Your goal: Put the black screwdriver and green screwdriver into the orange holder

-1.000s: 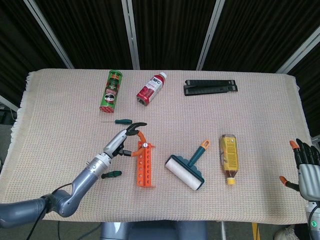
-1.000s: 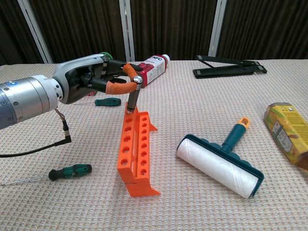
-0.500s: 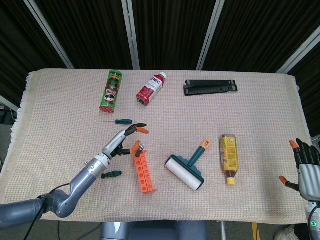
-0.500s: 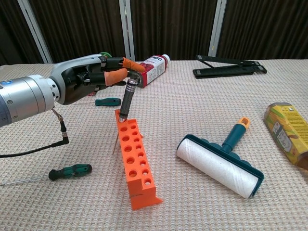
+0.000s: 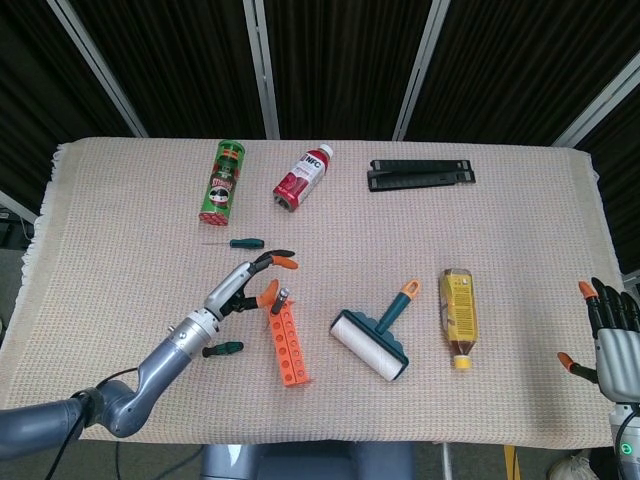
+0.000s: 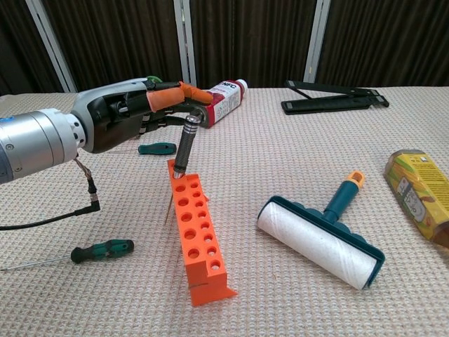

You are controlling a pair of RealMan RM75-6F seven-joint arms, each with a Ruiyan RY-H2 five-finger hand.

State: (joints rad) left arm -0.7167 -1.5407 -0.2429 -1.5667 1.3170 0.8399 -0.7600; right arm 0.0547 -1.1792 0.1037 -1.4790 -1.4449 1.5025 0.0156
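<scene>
The orange holder (image 5: 287, 350) (image 6: 200, 242) stands on the cloth near the front left. The black screwdriver (image 5: 279, 299) (image 6: 185, 144) stands tilted in one of the holder's far holes. My left hand (image 5: 245, 280) (image 6: 133, 116) hovers just beside and above its handle with fingers spread, gripping nothing. One green-handled screwdriver (image 5: 222, 348) (image 6: 102, 250) lies left of the holder, under my left wrist. A second, dark green one (image 5: 245, 242) (image 6: 156, 148) lies beyond the hand. My right hand (image 5: 610, 330) hovers at the table's right edge with its fingers apart and nothing in them.
A lint roller (image 5: 372, 340) (image 6: 319, 239) lies right of the holder, and a yellow bottle (image 5: 459, 315) beyond that. At the back lie a green can (image 5: 224, 180), a red bottle (image 5: 304, 178) and a black folded stand (image 5: 420, 174).
The holder, raised and tipped a second ago, has settled onto the cloth with the black screwdriver in it. My left hand has let go of the handle and lifted its fingers.
</scene>
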